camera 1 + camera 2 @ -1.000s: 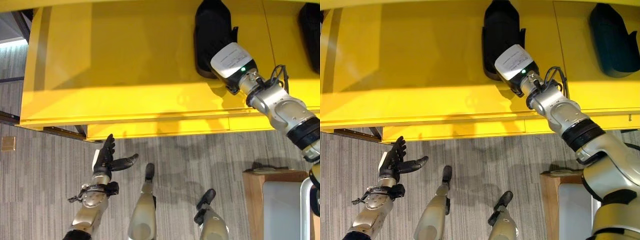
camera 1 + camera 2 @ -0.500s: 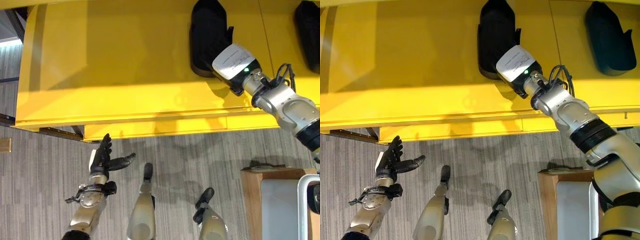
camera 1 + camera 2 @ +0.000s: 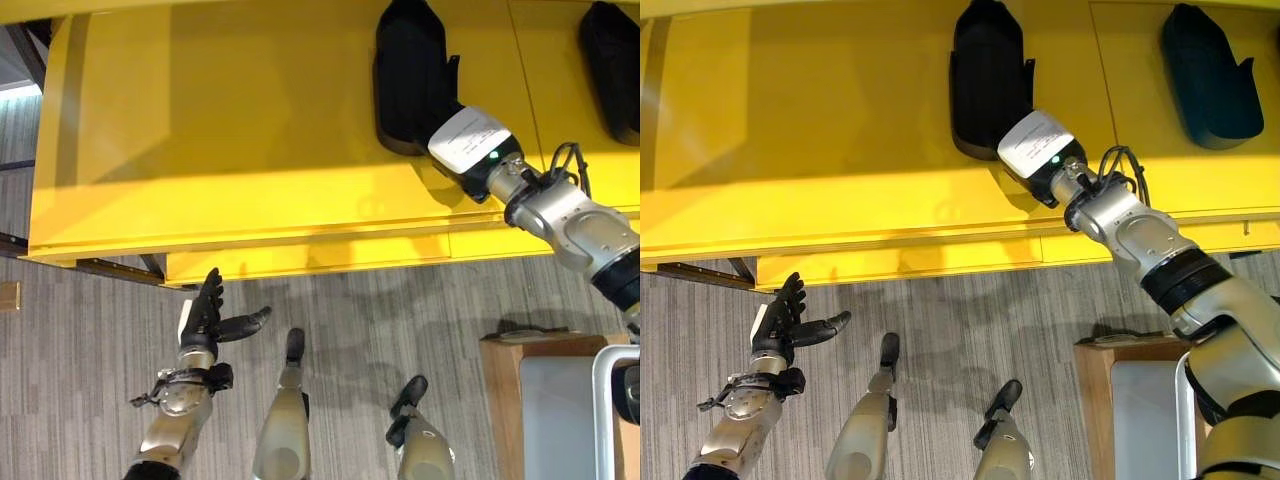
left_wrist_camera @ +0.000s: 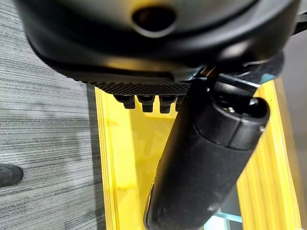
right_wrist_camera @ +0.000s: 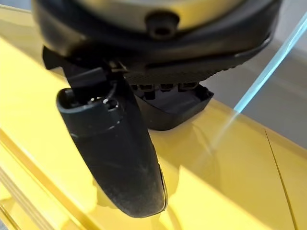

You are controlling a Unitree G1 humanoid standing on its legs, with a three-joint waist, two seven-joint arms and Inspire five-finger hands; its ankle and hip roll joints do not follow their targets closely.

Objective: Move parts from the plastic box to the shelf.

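Observation:
A black moulded part (image 3: 408,72) lies on the yellow shelf (image 3: 250,130), its near end toward the front edge. My right hand (image 5: 115,153) sits just behind that near end, with the thumb stretched out and the fingers straight. The black part (image 5: 178,109) shows past the fingers, apart from them, and nothing is in the hand. A second black part (image 3: 1206,78) lies further right on the shelf. My left hand (image 3: 206,316) hangs open and empty over the floor, below the shelf's front edge.
A pale plastic box (image 3: 562,420) stands on a wooden stand (image 3: 506,392) at the lower right. The left half of the shelf top is bare yellow. Grey carpet (image 3: 80,380) lies in front of the shelf.
My right hand has drawn back from the black part toward the shelf's front edge. The camera has shifted slightly. The left hand has stayed in place.

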